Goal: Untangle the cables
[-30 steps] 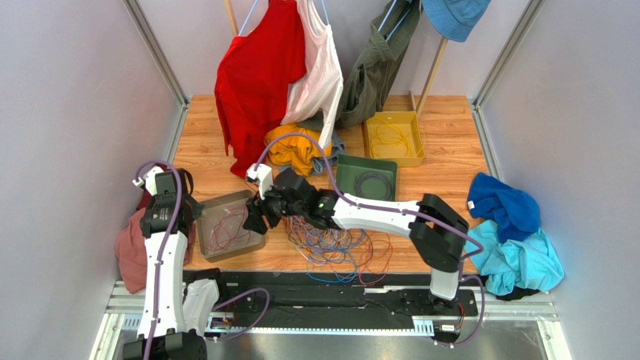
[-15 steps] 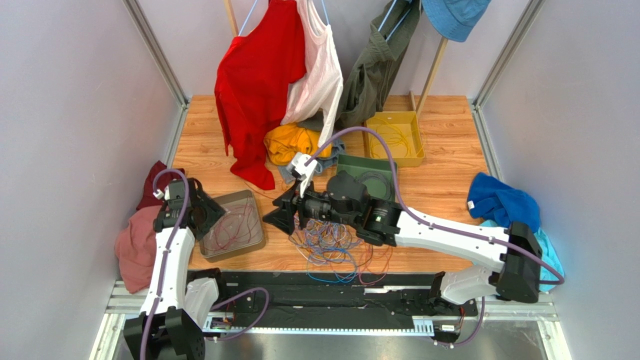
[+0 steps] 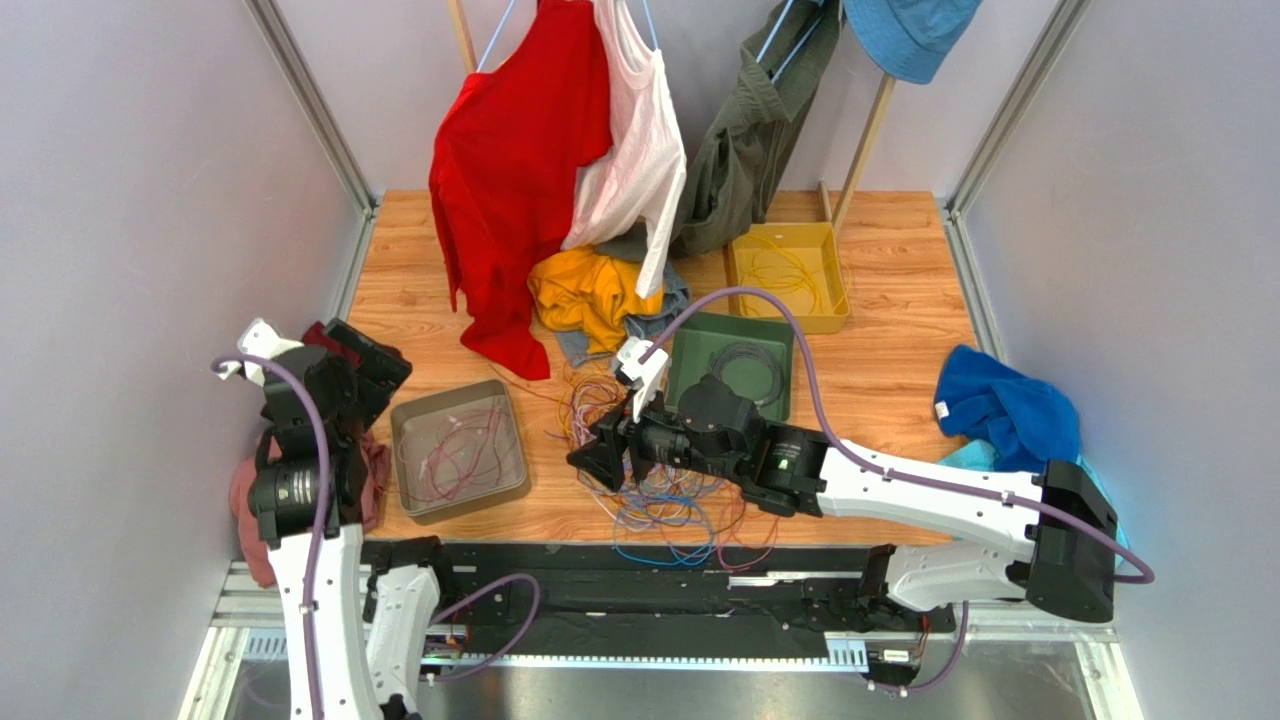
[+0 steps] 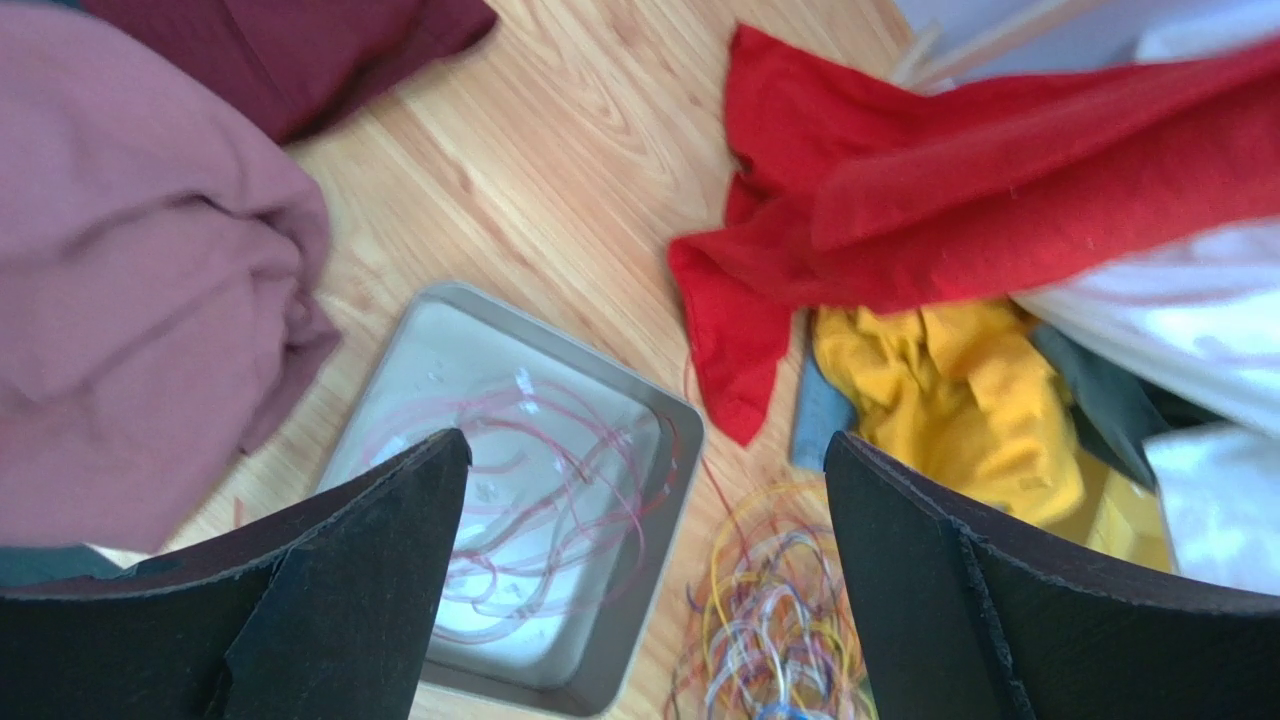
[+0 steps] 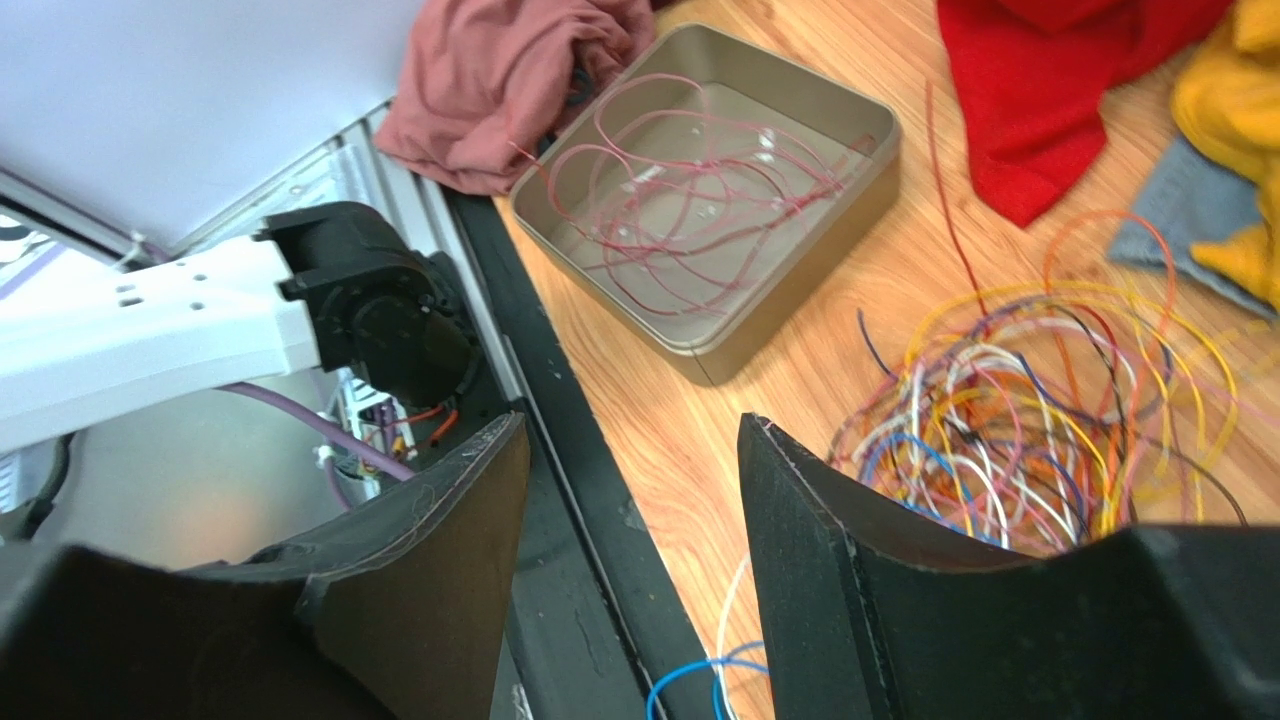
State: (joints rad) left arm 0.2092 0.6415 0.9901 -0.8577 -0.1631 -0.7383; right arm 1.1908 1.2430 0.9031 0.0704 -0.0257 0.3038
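Where the tabletop meets its near edge, about midway along, lie the cables: a loose tangle of thin wires, orange, blue, purple, yellow, white and red. A few loops spill over that edge onto the black base plate.

- Right gripper: raised over the left side of the tangle. Jaws partly spread, nothing between them.
- Left gripper: raised near the left edge, above the pink cloth. Jaws spread wide and empty.
- Grey tray: near-left part of the tabletop, just left of the tangle and apart from it. It holds pinkish-red wires in loose loops.
- Green tray: centre of the tabletop, beyond the tangle. It holds a dark coil.
- Yellow tray: towards the far edge, just beyond the green one. It holds yellow wires.
- Red garment: hanging over the far-left area, its hem reaching the tabletop.
- Yellow cloth: crumpled beside that hem.
- Blue clothes: heaped at the right edge.
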